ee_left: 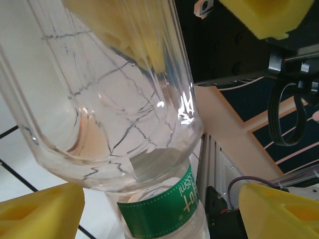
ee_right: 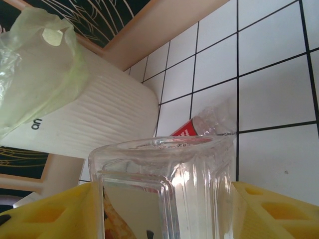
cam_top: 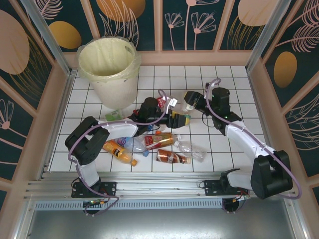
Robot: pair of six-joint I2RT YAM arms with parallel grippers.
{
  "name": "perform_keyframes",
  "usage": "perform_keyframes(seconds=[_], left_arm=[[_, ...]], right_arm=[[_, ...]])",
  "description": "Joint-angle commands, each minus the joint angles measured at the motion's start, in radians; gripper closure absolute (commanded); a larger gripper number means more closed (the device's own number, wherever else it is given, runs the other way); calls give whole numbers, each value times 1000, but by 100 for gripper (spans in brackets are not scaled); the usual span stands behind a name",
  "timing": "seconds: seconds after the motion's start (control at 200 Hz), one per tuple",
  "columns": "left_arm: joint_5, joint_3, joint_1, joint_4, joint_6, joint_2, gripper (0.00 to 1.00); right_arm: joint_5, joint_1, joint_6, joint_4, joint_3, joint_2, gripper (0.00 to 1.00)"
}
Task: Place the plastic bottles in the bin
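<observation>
A clear bottle [ee_left: 99, 99] looms close and tilted, its ribbed wall crossing most of the frame, with a green label [ee_left: 159, 209] in white lettering below its rounded end. The left gripper [ee_left: 159, 219] stands wide, its yellow fingers [ee_left: 40, 211] in the bottom corners, clear of the bottle. White tiled floor [ee_left: 10, 154] shows at left, a black cable loop [ee_left: 284, 114] at right.

Quick tally on the desk [cam_top: 227, 82]: one round cream-white plastic bin [cam_top: 112, 87] with a pale yellow bag liner, one orange plastic bottle [cam_top: 119, 152], two brown plastic bottles [cam_top: 158, 141] with red labels, roughly five clear plastic bottles [cam_top: 192, 149]. Some are half hidden, so that count's fuzzy.
</observation>
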Motion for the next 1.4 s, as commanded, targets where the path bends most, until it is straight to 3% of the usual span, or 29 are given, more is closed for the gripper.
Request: perform_keyframes(seconds=[0.0, 0.22, 0.535, 0.916, 1.256, 1.391], left_arm=[[45, 20, -4, 88, -48, 22, 22], [53, 18, -5, 111, -72, 37, 29], [76, 11, -7, 176, -128, 39, 54], [51, 5, -7, 138, -104, -4, 65], [-20, 40, -4, -55, -7, -79, 65], [-40, 81, 3, -157, 42, -98, 64]], right_arm=[[-30, -5, 21, 50, 12, -38, 36], [-41, -4, 30, 62, 9, -42, 36], [-35, -5, 25, 59, -5, -48, 36], [-36, -5, 25, 62, -13, -68, 35], [-85, -15, -22, 30, 5, -129, 2], [-133, -15, -119, -41, 9, -201, 1]])
